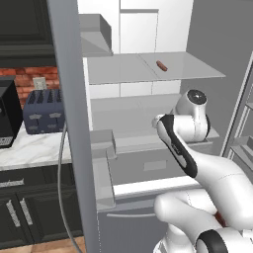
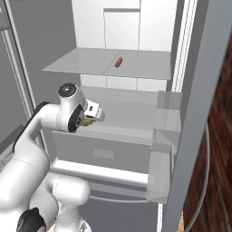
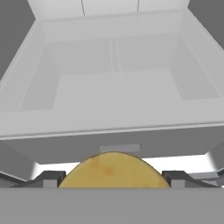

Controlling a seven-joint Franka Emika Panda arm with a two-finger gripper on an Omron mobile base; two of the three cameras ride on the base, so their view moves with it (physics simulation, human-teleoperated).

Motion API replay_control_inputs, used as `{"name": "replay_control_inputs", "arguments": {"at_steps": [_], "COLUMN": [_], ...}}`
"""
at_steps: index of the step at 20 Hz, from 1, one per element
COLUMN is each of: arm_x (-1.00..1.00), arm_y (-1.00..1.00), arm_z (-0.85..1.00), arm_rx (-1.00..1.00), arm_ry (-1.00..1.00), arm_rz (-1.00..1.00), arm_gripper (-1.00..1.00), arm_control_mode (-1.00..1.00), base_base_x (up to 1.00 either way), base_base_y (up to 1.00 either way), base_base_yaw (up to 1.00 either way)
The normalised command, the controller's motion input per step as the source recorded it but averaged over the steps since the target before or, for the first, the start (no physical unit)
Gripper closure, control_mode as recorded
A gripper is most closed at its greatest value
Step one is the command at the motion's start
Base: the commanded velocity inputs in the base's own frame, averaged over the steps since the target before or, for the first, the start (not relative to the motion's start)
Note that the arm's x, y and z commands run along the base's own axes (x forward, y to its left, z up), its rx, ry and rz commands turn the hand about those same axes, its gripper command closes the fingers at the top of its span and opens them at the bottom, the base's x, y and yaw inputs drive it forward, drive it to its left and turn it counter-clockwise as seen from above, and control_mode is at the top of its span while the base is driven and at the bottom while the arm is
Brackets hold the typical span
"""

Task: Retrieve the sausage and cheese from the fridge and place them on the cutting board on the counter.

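The cheese (image 3: 113, 170), a yellow-tan chunk with a rounded top and mottled surface, sits between the fingers (image 3: 49, 178), which are spread wide and clamp it on both sides. Beyond the fingers lies the fridge (image 3: 118, 109) interior: smooth white walls and a grey drawer front. Above the fingers, on a flat grey shelf (image 1: 148, 69), rests the sausage (image 1: 161, 65), a short reddish-brown cylinder. Well to their left, the marble counter (image 1: 34, 146) carries a toaster (image 1: 44, 111).
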Motion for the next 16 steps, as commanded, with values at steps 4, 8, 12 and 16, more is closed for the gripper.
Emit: {"name": "replay_control_inputs", "arguments": {"at_steps": [4, 8, 12, 16], "arm_x": [0.00, 0.00, 0.00, 0.00], "arm_y": [0.00, 0.00, 0.00, 0.00], "arm_z": [0.00, 0.00, 0.00, 0.00], "arm_rx": [0.00, 0.00, 0.00, 0.00], "arm_ry": [0.00, 0.00, 0.00, 0.00], "arm_rz": [0.00, 0.00, 0.00, 0.00], "arm_gripper": [1.00, 1.00, 1.00, 1.00], "arm_control_mode": [1.00, 1.00, 1.00, 1.00], "base_base_x": [-0.56, -0.99, -1.00, -0.99], "base_base_y": [0.00, -0.04, -0.11, -0.07], "base_base_yaw": [0.00, 0.00, 0.00, 0.00]}}
